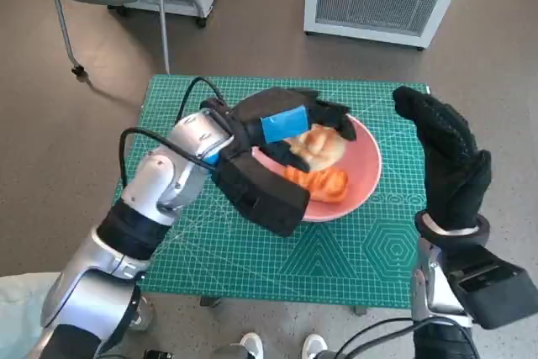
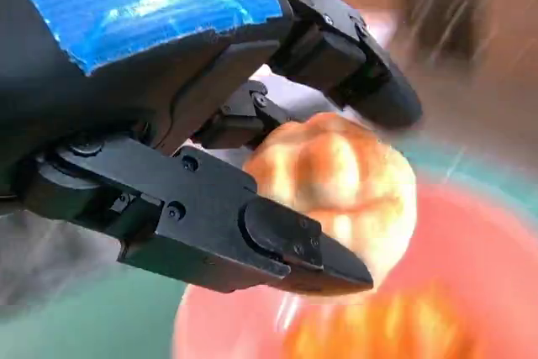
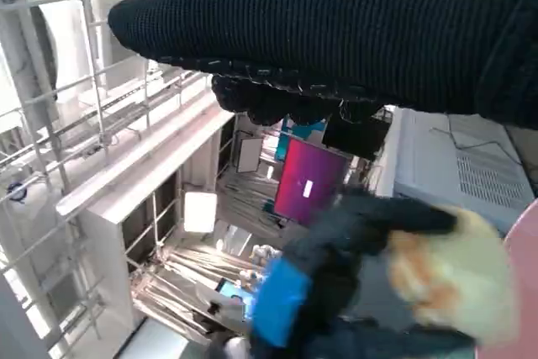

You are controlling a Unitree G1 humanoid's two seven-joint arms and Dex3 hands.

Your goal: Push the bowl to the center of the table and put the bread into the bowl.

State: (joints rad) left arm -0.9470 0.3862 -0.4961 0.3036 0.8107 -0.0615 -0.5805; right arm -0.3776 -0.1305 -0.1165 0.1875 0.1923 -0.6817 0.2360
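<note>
While the left hand (image 1: 282, 124) reaches over the pink bowl (image 1: 366, 181), its black fingers (image 2: 303, 245) are closed around the pale golden bread (image 1: 319, 146), holding it just above the bowl's inside, where an orange piece of food (image 1: 324, 182) lies. That bowl sits on the green mat (image 1: 252, 258) near the middle of the table, slightly toward the robot's right. Beside the bowl's right edge, the gloved right hand (image 1: 445, 153) is raised with its fingers stretched out, gripping nothing.

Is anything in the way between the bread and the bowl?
No. The left robot hand holds the bread right over the pink bowl. Only an orange food piece already lies inside, beside the spot below.
</note>
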